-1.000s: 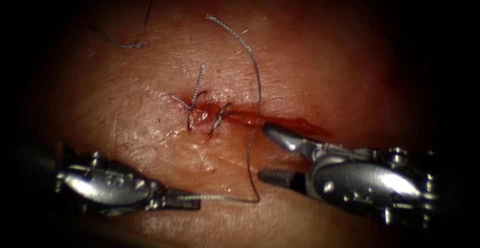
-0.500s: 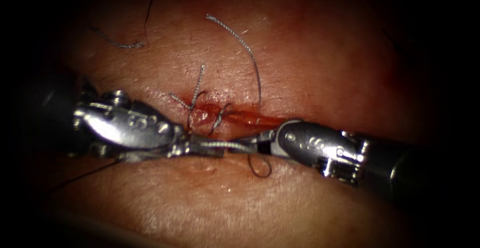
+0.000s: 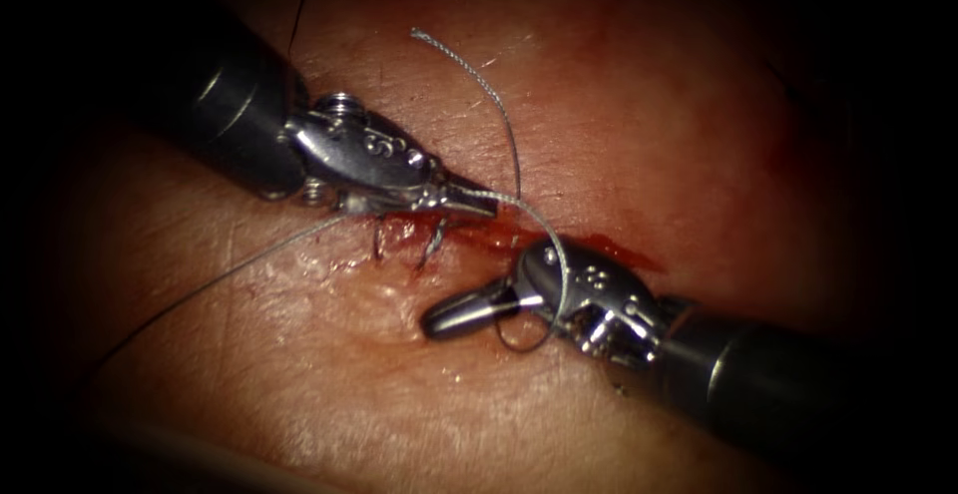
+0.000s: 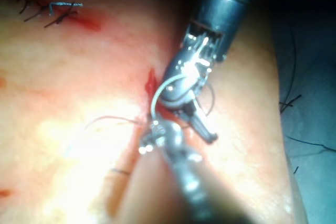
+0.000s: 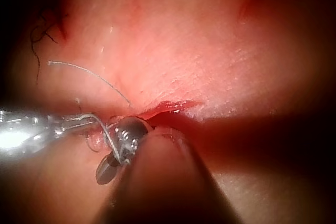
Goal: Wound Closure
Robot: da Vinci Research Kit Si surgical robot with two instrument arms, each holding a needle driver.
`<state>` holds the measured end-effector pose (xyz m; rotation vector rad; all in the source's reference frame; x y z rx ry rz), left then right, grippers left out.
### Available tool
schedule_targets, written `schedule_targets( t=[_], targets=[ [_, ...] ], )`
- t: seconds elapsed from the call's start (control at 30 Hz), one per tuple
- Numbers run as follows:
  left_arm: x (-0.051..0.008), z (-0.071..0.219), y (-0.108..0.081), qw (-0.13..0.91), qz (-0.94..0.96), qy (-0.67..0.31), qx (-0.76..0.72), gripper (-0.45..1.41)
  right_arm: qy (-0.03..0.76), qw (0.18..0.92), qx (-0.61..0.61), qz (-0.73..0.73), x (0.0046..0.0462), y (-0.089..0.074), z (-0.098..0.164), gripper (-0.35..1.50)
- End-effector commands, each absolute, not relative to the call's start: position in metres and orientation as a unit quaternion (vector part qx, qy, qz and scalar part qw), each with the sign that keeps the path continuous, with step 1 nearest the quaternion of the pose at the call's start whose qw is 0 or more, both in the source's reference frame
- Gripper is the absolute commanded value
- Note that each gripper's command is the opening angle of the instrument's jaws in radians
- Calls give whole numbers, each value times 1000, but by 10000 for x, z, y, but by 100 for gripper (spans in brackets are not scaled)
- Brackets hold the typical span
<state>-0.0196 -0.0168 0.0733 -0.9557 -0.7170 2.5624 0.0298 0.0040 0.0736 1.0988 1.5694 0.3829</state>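
We see the left tool [image 3: 479, 201] clamped on braided grey thread [image 3: 544, 230], which drapes over the right tool [image 3: 449, 316], its jaws together and empty, below the glistening cut [image 3: 499, 237].

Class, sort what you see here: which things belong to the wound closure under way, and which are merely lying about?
In use:
left tool, shut on the thread
thread, draped over the right tool
right tool, jaws closed, holding nothing
cut in the tissue
earlier stitches across the cut
thread's free end

Lying about:
red fluid
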Motion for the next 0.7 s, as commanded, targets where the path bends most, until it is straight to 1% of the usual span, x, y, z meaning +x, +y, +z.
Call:
schedule_targets(
  t=[0.03, 0.1, 0.17, 0.3, 0.4, 0.43, 0.47, 0.6, 0.67, 0.7],
  targets=[
    [-201, 745, -178, 156, 897, -248, -332, -45, 673, 538, 477, 173, 311, 34, 740, -35],
    [-204, 755, -188, 152, 897, -249, -331, -45, 696, 488, 475, 228, 308, 34, 740, -35],
    [-200, 757, -191, 150, 897, -248, -333, -45, 700, 462, 474, 267, 303, 35, 736, -35],
    [-194, 757, -200, 148, 894, -245, -345, -45, 699, 388, 486, 353, 300, 50, 709, -35],
    [-193, 758, -203, 150, 891, -242, -353, -45, 703, 368, 484, 369, 299, 58, 694, -35],
    [-193, 760, -208, 150, 891, -239, -356, -45, 710, 340, 476, 391, 301, 62, 683, -35],
    [-194, 761, -211, 152, 888, -235, -364, -45, 714, 331, 472, 398, 304, 65, 678, -35],
    [-193, 753, -222, 154, 884, -232, -375, -45, 755, 331, 404, 397, 307, 67, 679, -35],
    [-192, 745, -228, 156, 884, -230, -376, -45, 780, 356, 355, 372, 306, 68, 686, -35],
    [-189, 735, -232, 156, 884, -229, -375, -45, 802, 382, 309, 339, 304, 72, 692, -35]
  ],
)
